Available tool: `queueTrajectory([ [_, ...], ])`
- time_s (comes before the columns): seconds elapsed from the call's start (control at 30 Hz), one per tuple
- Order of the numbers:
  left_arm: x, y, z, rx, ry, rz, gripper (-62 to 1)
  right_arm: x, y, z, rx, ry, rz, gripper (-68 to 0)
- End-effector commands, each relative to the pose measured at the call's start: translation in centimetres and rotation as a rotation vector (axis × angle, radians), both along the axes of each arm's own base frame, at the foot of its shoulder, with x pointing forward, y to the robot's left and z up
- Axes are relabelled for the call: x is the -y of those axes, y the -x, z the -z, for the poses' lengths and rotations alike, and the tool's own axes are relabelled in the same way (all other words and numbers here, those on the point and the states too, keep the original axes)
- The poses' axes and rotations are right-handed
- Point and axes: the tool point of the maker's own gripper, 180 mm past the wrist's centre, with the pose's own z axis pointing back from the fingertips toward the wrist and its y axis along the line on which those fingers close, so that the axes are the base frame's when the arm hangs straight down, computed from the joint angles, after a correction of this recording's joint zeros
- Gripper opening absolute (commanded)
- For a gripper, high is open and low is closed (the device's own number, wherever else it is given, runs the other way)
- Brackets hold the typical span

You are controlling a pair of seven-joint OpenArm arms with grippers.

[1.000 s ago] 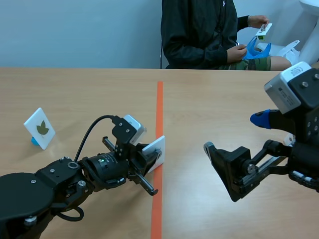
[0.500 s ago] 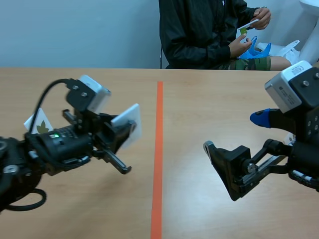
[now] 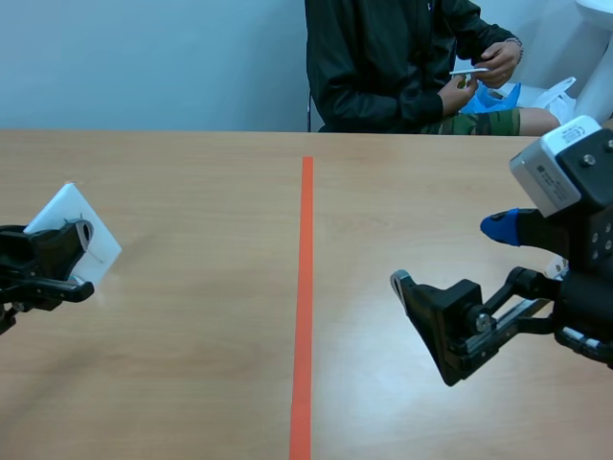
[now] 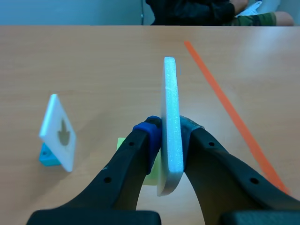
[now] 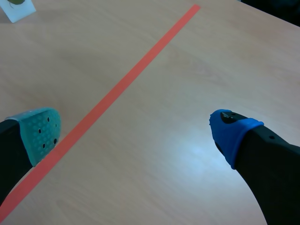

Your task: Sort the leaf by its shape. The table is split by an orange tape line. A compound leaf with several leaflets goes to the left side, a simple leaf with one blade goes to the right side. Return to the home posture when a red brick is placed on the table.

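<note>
White, likely foam card [image 4: 171, 108], face hidden, in clamped left gripper [image 4: 167, 135]; right gripper [image 5: 136, 131] apart.

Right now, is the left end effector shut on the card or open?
Shut on it: the left end effector pinches the white card, seen edge-on.

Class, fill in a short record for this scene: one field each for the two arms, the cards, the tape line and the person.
Tape line: orange, splits the table
Left gripper: jaws shut on white card, seen edge-on, left of the line
Right gripper: jaws open, empty, right of the line
Standing card: leaf picture, blue base, left side
Person: seated across the table, holding a small card
</note>
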Motion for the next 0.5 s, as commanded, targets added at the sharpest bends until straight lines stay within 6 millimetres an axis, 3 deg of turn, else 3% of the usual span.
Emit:
queueTrajectory([
  [0.0, 0.0, -0.6, -0.7, 0.030, 0.005, -0.015, -56.9, 0.2, -0.6, -0.9, 0.035, -0.011, 0.012, 0.4],
  [0.2, -2.5, -1.2, 0.2, 0.014, -0.017, -0.132, -56.9, 0.2, -0.6, -0.9, 0.035, -0.011, 0.012, 0.4],
  [0.47, -5.7, -2.6, 3.8, -0.044, -0.010, -0.229, -56.9, 0.2, -0.6, -0.9, 0.034, -0.011, 0.012, 0.4],
])
